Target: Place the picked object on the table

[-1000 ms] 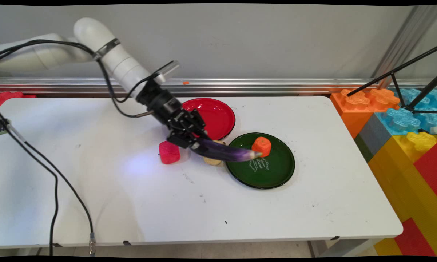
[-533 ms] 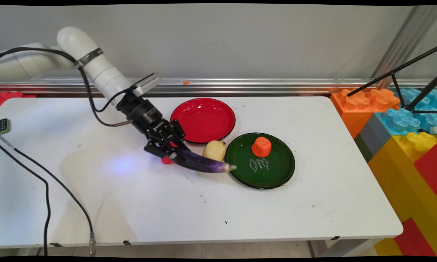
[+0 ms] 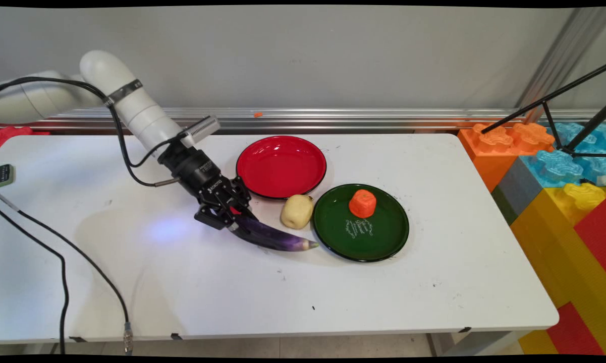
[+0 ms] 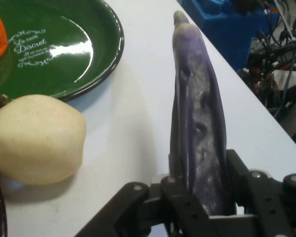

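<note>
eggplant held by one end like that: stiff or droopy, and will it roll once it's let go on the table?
Probably stiff: the eggplant juts out from the gripper with only a fixed-looking curve, no droop. Its skin looks glossy in the hand view, so it may slip or pivot between the fingers. The rounded, bent body might rock sideways rather than roll far on the table.

plates 2 (red (image 3: 281, 165), green (image 3: 378, 234)); eggplant (image 3: 272, 237) 1; pale fruit (image 3: 297, 211) 1; orange piece (image 3: 362, 203) 1
</note>
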Robot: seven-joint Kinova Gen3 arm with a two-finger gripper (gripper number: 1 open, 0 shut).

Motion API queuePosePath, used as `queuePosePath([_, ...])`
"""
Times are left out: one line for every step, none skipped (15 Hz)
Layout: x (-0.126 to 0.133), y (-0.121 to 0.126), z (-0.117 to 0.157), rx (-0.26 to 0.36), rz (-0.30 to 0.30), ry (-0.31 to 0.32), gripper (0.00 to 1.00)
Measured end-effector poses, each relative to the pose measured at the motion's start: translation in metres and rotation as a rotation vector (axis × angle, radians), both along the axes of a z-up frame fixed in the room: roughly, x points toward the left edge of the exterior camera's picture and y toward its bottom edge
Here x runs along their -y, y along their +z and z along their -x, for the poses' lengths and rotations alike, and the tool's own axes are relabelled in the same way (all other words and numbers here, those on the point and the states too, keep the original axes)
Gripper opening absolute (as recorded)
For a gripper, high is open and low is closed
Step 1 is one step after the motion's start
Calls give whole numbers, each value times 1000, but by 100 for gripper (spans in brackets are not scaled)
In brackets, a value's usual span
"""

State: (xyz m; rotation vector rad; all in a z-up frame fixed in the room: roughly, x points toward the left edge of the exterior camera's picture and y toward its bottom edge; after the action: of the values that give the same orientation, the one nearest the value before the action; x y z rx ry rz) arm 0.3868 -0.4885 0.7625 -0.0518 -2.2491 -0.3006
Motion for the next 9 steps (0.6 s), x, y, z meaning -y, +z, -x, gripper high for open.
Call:
queuePosePath([1, -3, 2, 2, 0, -1, 0])
queuePosePath([1, -6, 3, 3, 2, -2, 0])
queuePosePath([2, -8, 5, 5, 3, -3, 0])
queuePosePath([3, -10, 6, 6, 4, -3, 0])
queuePosePath([4, -12, 8, 8, 5, -4, 0])
queuePosePath([5, -14, 8, 10, 5, -4, 0])
queuePosePath([6, -16, 10, 12, 6, -5, 0])
queuePosePath([7, -19, 11, 15, 7, -6, 0])
queuePosePath([8, -22, 12, 18, 9, -8, 0])
